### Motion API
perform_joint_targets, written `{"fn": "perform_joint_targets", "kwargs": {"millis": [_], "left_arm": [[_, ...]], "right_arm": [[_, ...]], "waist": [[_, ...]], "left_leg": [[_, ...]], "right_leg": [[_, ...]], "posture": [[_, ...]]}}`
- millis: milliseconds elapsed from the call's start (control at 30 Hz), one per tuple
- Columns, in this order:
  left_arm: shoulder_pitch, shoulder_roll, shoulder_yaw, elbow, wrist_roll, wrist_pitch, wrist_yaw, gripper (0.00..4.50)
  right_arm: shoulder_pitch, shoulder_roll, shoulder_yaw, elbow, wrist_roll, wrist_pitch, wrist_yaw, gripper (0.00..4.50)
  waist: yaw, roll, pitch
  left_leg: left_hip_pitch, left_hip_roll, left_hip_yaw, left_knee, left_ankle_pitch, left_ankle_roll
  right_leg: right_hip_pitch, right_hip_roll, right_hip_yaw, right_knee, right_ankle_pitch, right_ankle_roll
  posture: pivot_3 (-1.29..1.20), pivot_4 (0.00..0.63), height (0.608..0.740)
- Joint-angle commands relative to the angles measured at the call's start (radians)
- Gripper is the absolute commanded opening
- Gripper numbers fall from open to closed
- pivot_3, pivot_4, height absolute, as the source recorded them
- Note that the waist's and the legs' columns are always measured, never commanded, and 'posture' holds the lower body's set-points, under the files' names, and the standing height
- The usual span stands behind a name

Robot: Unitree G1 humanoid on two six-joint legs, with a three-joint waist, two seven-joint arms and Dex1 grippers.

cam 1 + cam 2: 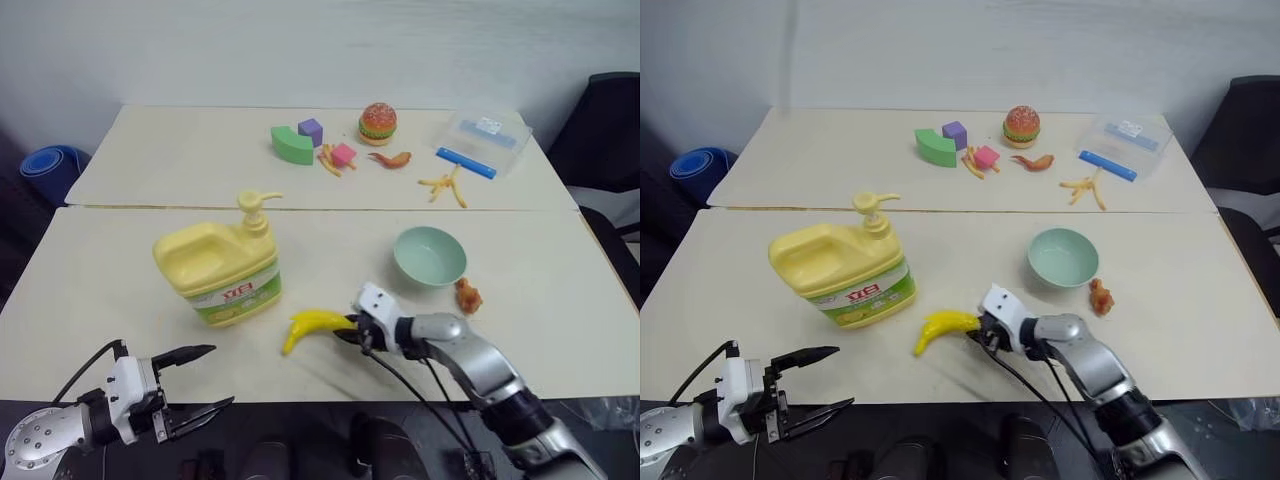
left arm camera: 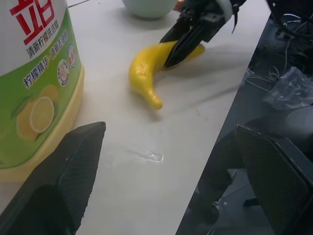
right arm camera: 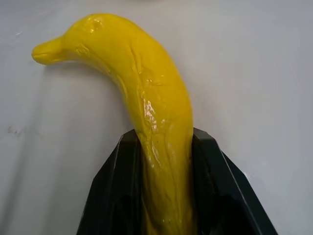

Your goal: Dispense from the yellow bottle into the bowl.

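The yellow bottle (image 1: 220, 270), a squat jug with a pump top and a green label, stands upright at the left of the near table. The mint-green bowl (image 1: 430, 255) sits to its right, upright and with nothing in it. Between and in front of them a small yellow banana (image 1: 312, 325) lies on the table, and my right gripper (image 1: 350, 328) is shut on its right end, a black finger (image 3: 117, 186) pressing each side. My left gripper (image 1: 222, 376) hangs open off the table's front edge, in front of the bottle and pointing toward the banana (image 2: 151, 73).
A toy chicken piece (image 1: 467, 295) lies right of the bowl. The far table holds a green curved block (image 1: 291, 145), purple and pink blocks, a burger (image 1: 378, 123), fries and a plastic box (image 1: 485, 140). A black chair (image 1: 610, 130) stands at the right.
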Motion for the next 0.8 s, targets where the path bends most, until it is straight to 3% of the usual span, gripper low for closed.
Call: {"fn": "perform_joint_targets", "kwargs": {"millis": [33,167,267,333,467,667,800], "left_arm": [[-0.027,-0.006,-0.019,-0.057,-0.02,0.004,0.007,4.5],[-0.078,-0.03,-0.065,-0.076,-0.021,0.024,0.025,4.5],[-0.104,-0.039,-0.089,-0.085,-0.026,0.044,0.037,4.5],[-0.133,-0.051,-0.115,-0.087,-0.027,0.064,0.049,4.5],[-0.177,-0.063,-0.152,-0.078,-0.008,0.068,0.052,4.5],[-0.201,-0.061,-0.147,-0.076,-0.023,0.078,0.06,4.5],[-0.209,-0.05,-0.132,-0.081,-0.036,0.089,0.058,4.5]], "right_arm": [[0.075,-0.035,-0.222,-0.174,0.236,0.06,0.073,0.91],[0.206,-0.144,-0.554,-0.259,0.473,0.159,0.124,0.91],[0.262,-0.205,-0.71,-0.202,0.5,0.149,0.125,0.91],[0.269,-0.232,-0.815,-0.035,0.432,0.056,0.087,0.91],[0.205,-0.282,-0.777,0.384,0.177,-0.251,-0.001,0.91],[0.017,-0.279,-0.688,0.805,0.032,-0.482,-0.052,0.91],[-0.034,-0.285,-0.681,0.847,0.03,-0.56,-0.036,2.28]], "waist": [[-0.001,0.0,0.0],[0.014,0.003,0.002],[0.021,0.002,0.001],[0.021,0.002,0.001],[0.021,0.002,0.001],[-0.002,0.005,0.002],[-0.004,0.006,0.002]], "left_leg": [[0.0,0.0,0.0,0.0,0.0,0.0],[0.001,0.0,-0.001,0.0,0.0,0.001],[0.001,0.0,-0.001,0.0,-0.001,0.001],[0.002,0.001,0.0,0.0,-0.001,0.001],[0.002,-0.001,0.004,0.0,0.0,0.002],[0.003,0.001,0.009,0.0,0.003,0.0],[0.003,0.001,0.009,0.0,0.003,-0.001]], "right_leg": [[0.0,0.0,0.0,0.0,0.0,0.0],[0.002,-0.001,0.0,-0.001,0.0,0.001],[0.003,-0.001,0.0,-0.003,0.001,0.001],[0.003,-0.001,0.001,-0.004,0.001,0.001],[0.005,-0.001,0.004,-0.003,0.001,0.001],[0.003,0.003,0.008,0.001,0.001,0.002],[0.003,0.003,0.008,0.001,0.001,0.002]], "posture": [[0.0,0.15,0.74],[0.0,0.15,0.74],[0.0,0.15,0.74],[0.0,0.15,0.74],[0.0,0.15,0.74],[0.0,0.15,0.74],[0.0,0.15,0.74]]}}
